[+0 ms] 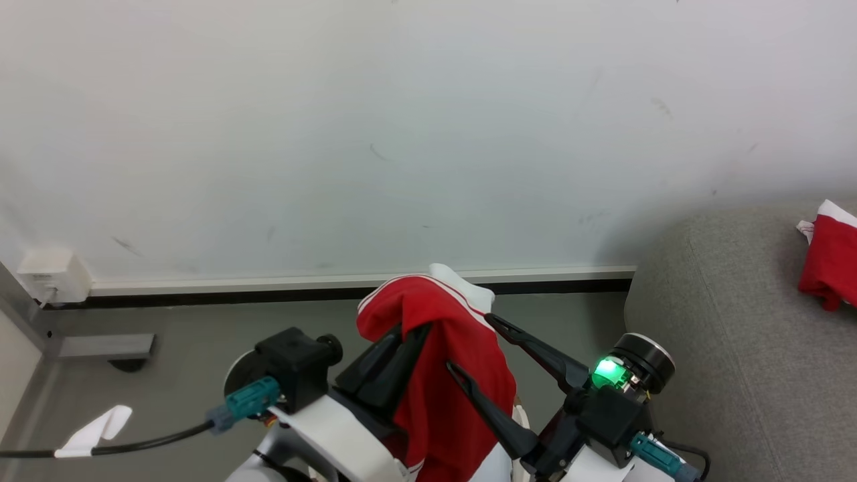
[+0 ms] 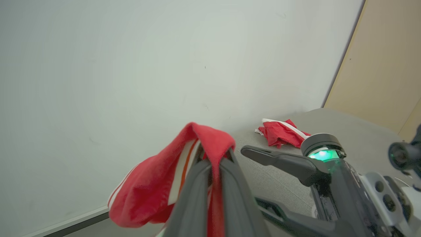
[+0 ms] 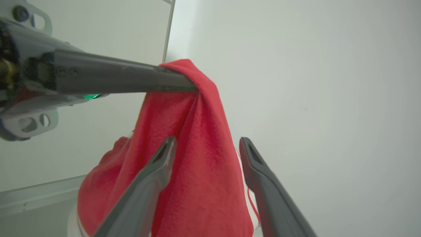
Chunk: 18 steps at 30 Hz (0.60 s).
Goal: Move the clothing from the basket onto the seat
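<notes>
A piece of the clothing, a red garment with white stripe trim [image 1: 462, 388], hangs in the air from my left gripper [image 1: 405, 335], which is shut on its top fold. In the left wrist view the garment [image 2: 148, 194] drapes over my closed left gripper [image 2: 213, 158]. My right gripper [image 1: 472, 343] stands open right beside it. Its two fingers straddle the hanging cloth [image 3: 197, 191] in the right wrist view without pinching it. A second red garment [image 1: 830, 261] lies on the grey seat [image 1: 736, 348] at the right. The basket is out of view.
A pale wall with a baseboard [image 1: 268, 284] stands straight ahead above a grey floor. A white socket box [image 1: 53, 274] sits low on the left, and a black cable with a white tag [image 1: 94, 432] trails from my left arm. A wood-coloured panel [image 2: 388, 65] stands beyond the seat [image 2: 348, 128].
</notes>
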Available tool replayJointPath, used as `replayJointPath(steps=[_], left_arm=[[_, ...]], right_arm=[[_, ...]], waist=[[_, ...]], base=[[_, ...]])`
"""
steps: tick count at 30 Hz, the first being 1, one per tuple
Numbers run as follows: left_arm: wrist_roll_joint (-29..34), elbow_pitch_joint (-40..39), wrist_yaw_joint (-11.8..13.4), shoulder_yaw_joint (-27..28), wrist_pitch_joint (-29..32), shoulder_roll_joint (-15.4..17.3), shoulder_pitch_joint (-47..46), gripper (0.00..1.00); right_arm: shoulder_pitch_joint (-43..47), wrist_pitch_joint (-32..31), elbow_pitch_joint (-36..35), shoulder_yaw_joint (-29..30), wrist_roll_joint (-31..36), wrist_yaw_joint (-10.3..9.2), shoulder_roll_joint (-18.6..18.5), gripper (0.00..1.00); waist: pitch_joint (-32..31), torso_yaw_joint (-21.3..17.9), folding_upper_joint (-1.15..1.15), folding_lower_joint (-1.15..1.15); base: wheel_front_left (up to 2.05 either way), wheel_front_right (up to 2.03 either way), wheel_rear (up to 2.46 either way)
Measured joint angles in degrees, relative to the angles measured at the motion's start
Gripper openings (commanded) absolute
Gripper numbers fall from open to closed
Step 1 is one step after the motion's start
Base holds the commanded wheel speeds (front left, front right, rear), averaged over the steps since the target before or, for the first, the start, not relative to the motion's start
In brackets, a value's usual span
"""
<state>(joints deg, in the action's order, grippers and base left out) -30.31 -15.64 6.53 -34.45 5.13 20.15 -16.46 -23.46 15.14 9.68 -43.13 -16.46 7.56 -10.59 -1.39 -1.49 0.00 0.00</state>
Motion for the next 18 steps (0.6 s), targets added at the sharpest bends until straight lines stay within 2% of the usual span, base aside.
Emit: replayJointPath(steps=[7,12,13,14,17,18], left_arm=[[-0.22,-1.71,-2.55,-3.15,0.25,-0.86,-0.03,0.0],[-0.46,-3.21,-3.72,-5.26,0.41,-1.8,-0.15,0.0],[-0.46,-3.37,-3.74,-5.48,0.41,-1.93,-0.15,0.0],[-0.46,-3.45,-3.74,-5.68,0.42,-2.02,-0.16,0.0],[-0.44,-3.38,-3.72,-5.87,0.37,-1.8,-0.15,0.0],[0.0,-3.36,-3.78,-5.88,0.14,-1.53,-0.16,0.07]], right_arm=[[-2.53,0.01,4.03,-3.44,-2.01,0.0,0.18,1.0],[-3.37,0.02,9.11,-7.83,-7.36,0.0,2.02,1.0],[-3.37,0.02,9.7,-8.67,-8.76,0.0,2.35,0.33],[-3.38,0.02,10.07,-9.05,-10.26,0.0,2.69,0.0],[-3.46,0.02,10.51,-10.25,-12.91,0.0,3.0,0.0],[-3.48,0.02,10.47,-10.02,-13.41,0.0,2.99,0.0]], waist=[[-0.59,0.11,0.0,0.0],[-0.77,0.09,0.0,0.0],[-0.79,0.13,0.0,0.0],[-0.8,0.19,0.0,0.0],[-0.76,0.29,0.0,0.0],[-0.7,0.28,0.0,0.0]], base=[[0.0,0.0,0.0],[0.0,0.0,0.0],[0.0,0.0,0.0],[0.0,0.0,0.0],[0.0,0.0,0.0],[0.0,0.0,0.0]])
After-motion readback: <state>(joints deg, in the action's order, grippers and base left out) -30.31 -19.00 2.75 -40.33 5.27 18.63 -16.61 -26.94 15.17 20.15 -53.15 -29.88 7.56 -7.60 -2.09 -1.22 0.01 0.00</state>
